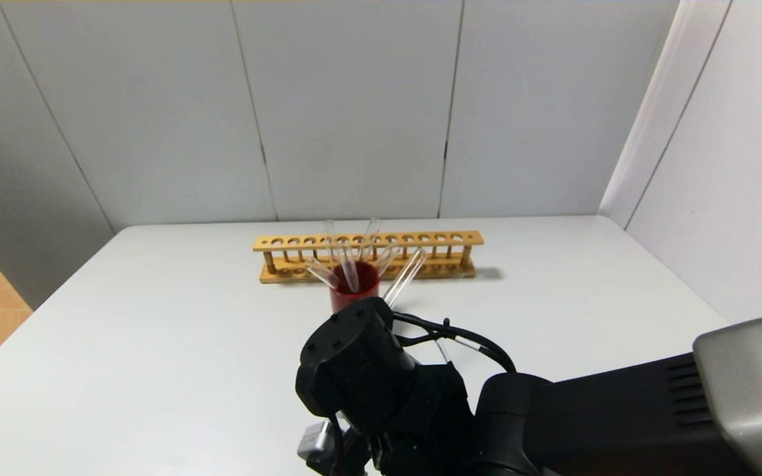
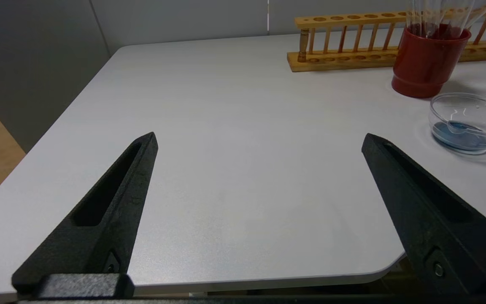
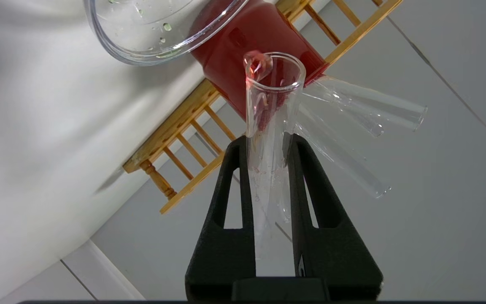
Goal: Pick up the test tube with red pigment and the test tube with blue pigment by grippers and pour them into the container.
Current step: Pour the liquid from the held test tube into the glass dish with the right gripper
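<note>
Right wrist view: our right gripper (image 3: 268, 145) is clamped tight on the test tube with red pigment (image 3: 270, 126), tipped with its mouth close to the container (image 3: 141, 46), a red drop at the lip. Beside the container sits the red cup (image 2: 426, 63), wooden rack (image 2: 352, 42) behind. Our left gripper (image 2: 260, 141) hangs spread wide, well apart from the container.

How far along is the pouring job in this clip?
Blue looks done: blue liquid lies in the container. Red is in hand: the right gripper is shut on the test tube with red pigment, tipped with a red drop at its mouth. No red shows in the container yet. The left gripper is open, empty.
</note>
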